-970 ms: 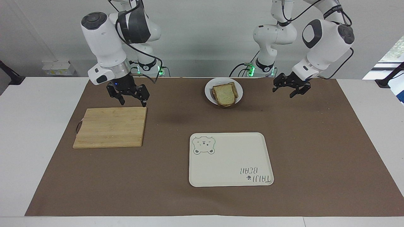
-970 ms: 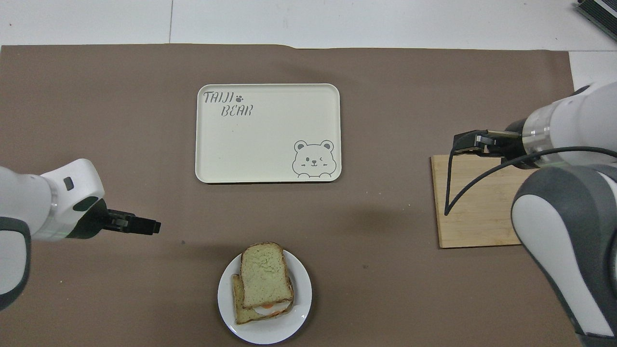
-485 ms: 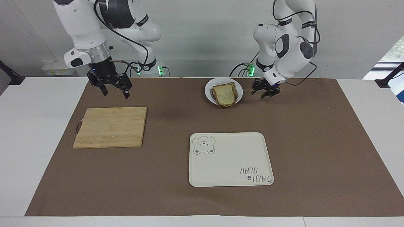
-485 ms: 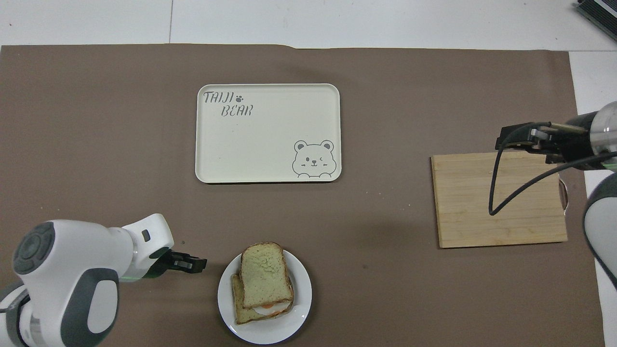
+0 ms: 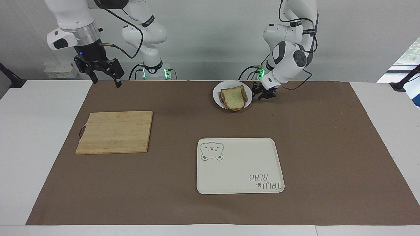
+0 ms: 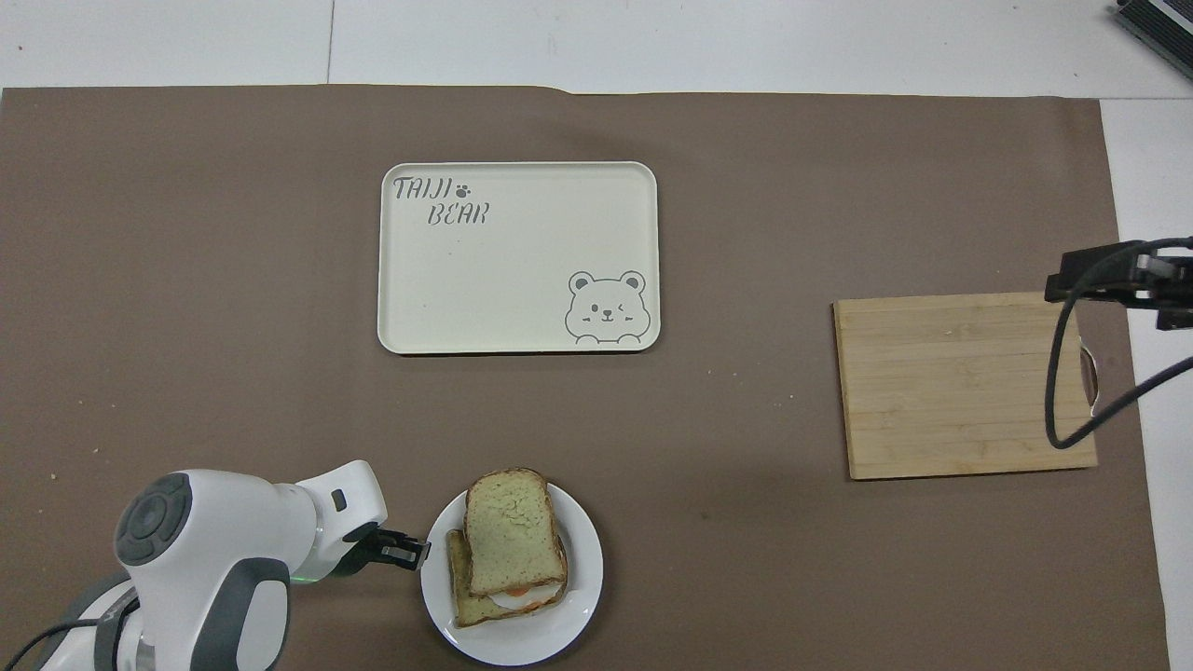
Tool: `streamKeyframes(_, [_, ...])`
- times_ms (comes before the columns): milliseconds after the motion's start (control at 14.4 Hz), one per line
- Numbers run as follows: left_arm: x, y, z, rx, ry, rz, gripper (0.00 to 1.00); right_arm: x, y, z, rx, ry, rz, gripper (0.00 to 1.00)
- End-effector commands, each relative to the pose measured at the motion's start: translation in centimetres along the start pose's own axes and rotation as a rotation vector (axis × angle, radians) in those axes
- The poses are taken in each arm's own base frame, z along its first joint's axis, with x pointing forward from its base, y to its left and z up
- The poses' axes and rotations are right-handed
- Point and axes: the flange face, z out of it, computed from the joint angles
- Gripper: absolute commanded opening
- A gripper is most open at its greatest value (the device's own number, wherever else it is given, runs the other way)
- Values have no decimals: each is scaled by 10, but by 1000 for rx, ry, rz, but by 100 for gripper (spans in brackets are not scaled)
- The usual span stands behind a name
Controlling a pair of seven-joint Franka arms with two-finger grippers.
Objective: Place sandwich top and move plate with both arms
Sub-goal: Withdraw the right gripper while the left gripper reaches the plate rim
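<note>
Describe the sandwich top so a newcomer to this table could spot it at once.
Start from the brown mat covering the table and find the small round white plate at the edge nearest the robots, nearer to them than the cream bear tray. The sandwich top is the uppermost slice there: pale, speckled, brown-crusted, lying askew over the egg-bearing toast beneath.
</note>
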Motion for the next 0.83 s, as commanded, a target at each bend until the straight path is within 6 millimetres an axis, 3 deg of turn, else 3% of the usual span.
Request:
streamKeyframes(0, [-12,7,12,-22,0,5,25,-4,18,-17,-37,8,-44,100])
streamKeyframes(69, [-13,8,13,-25,-4,7,25,-10,18,-24,-36,19,-50,100])
streamKeyframes(485, [-18,10,17,-43,-46,3,25,-23,14,-14,-42,-39,-125,100])
streamKeyframes(623, [-16,7,32,-37,-73,-13,25,-24,11,-15,-42,-36,-136,100])
streamKeyframes(762, [-15,9,32,-76,-63,-31,20,-22,12,-15,-41,-36,-137,100])
